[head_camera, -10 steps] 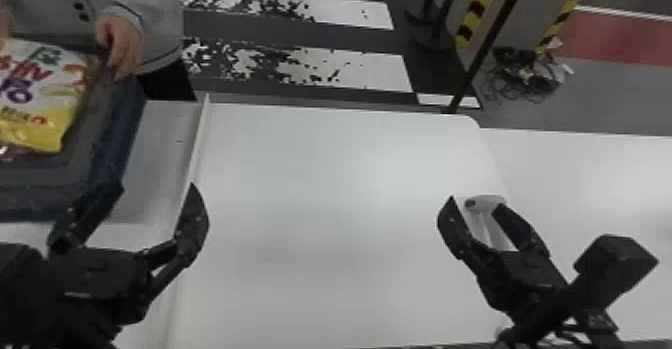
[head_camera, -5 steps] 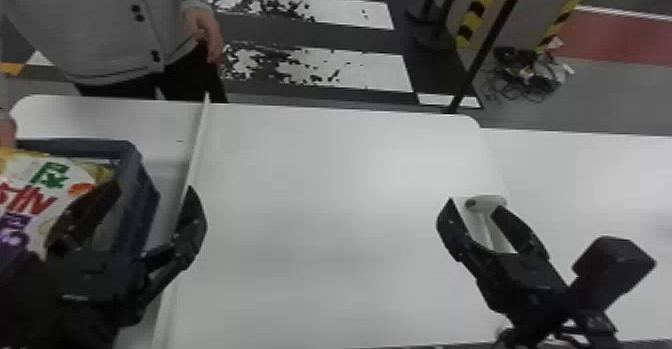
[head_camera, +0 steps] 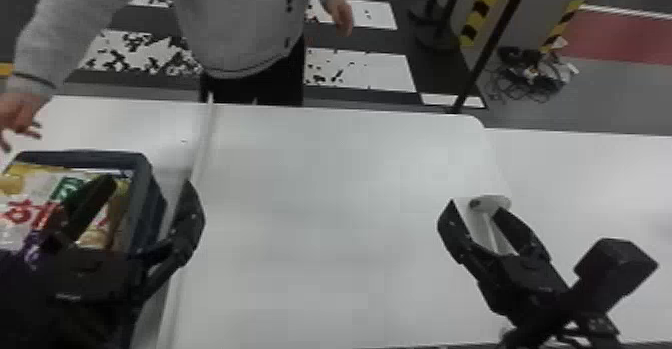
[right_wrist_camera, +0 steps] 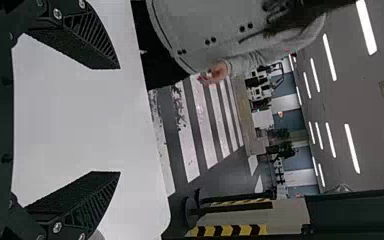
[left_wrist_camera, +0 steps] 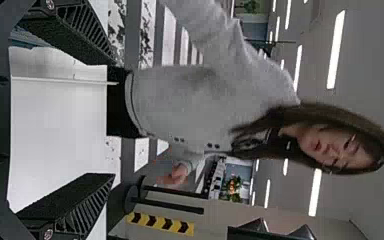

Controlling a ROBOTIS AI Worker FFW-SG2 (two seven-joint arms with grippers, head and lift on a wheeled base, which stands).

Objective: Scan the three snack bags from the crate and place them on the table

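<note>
Left gripper (head_camera: 150, 180): mine; fingers spread, empty, by the crate (head_camera: 143, 173). Right gripper (head_camera: 474, 206): mine; likewise spread, empty, at a white object (head_camera: 492, 201). Snack bag (head_camera: 37, 185): in the crate. Risk one: collision, a person's hand (head_camera: 20, 115) being near the crate. Risk two: snagging on the rim, should I enter low. Risk three: bag slipping, from a shallow pinch.

Snack bag (head_camera: 40, 180) in the crate (head_camera: 142, 188): red, green and purple lettering (head_camera: 22, 213), apparently Korean; wording not clearly legible.
</note>
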